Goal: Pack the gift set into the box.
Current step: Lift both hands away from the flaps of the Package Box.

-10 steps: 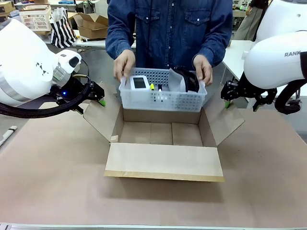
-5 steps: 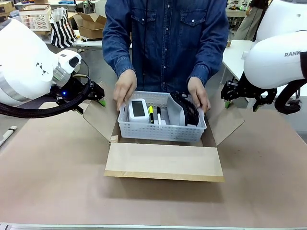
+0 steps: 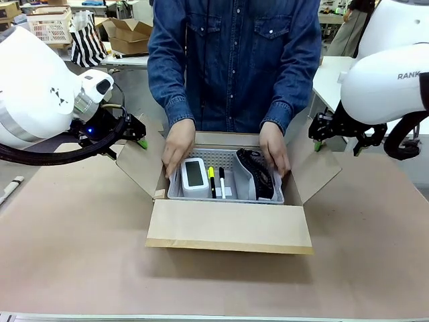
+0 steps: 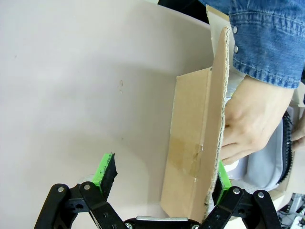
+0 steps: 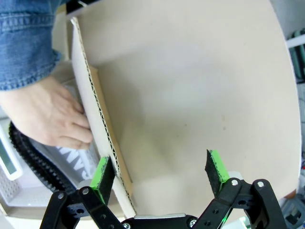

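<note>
White lattice gift set (image 3: 224,180) sits low inside the open brown box (image 3: 228,227); person's right hand (image 3: 178,144) grips its 9 o'clock end, person's left hand (image 3: 273,146) its 3 o'clock; left gripper (image 4: 164,174) and right gripper (image 5: 158,172) hover at 10 and 2, fingers spread astride the side flaps.

We see the white lattice gift set (image 3: 226,190) level and low inside the open brown box (image 3: 228,225), mid-frame, flaps spread outward.
</note>
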You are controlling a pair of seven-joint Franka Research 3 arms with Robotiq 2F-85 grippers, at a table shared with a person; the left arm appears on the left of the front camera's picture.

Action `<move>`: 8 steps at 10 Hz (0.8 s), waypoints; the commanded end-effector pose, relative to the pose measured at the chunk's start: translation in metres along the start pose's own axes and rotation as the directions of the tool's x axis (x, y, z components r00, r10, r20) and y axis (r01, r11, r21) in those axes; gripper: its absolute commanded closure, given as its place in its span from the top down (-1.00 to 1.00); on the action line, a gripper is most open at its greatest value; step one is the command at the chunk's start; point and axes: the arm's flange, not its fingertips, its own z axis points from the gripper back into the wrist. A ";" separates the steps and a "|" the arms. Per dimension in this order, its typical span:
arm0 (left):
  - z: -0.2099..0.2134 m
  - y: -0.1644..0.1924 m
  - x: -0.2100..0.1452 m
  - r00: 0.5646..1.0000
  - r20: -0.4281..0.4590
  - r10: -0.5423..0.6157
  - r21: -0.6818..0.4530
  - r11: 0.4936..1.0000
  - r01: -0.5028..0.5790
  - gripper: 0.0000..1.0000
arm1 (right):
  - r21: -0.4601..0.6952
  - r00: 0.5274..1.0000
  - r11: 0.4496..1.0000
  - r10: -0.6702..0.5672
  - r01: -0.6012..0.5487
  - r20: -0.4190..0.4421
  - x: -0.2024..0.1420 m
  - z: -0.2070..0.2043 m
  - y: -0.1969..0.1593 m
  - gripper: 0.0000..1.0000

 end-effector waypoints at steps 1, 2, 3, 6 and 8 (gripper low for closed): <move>0.001 0.000 0.000 1.000 0.002 0.005 0.009 1.000 -0.005 1.00 | -0.025 1.000 1.000 -0.012 0.012 0.014 0.002 0.001 0.002 1.00; 0.001 0.000 0.000 1.000 0.002 0.005 0.009 1.000 -0.005 1.00 | -0.025 1.000 1.000 -0.012 0.012 0.014 0.002 0.001 0.002 1.00; 0.001 0.000 0.000 1.000 0.002 0.005 0.009 1.000 -0.005 1.00 | -0.025 1.000 1.000 -0.012 0.012 0.014 0.002 0.001 0.002 1.00; 0.001 0.000 0.000 1.000 0.002 0.005 0.009 1.000 -0.005 1.00 | -0.025 1.000 1.000 -0.012 0.012 0.014 0.002 0.001 0.002 1.00; 0.001 0.000 0.000 1.000 0.002 0.005 0.009 1.000 -0.005 1.00 | -0.025 1.000 1.000 -0.012 0.012 0.014 0.002 0.001 0.002 1.00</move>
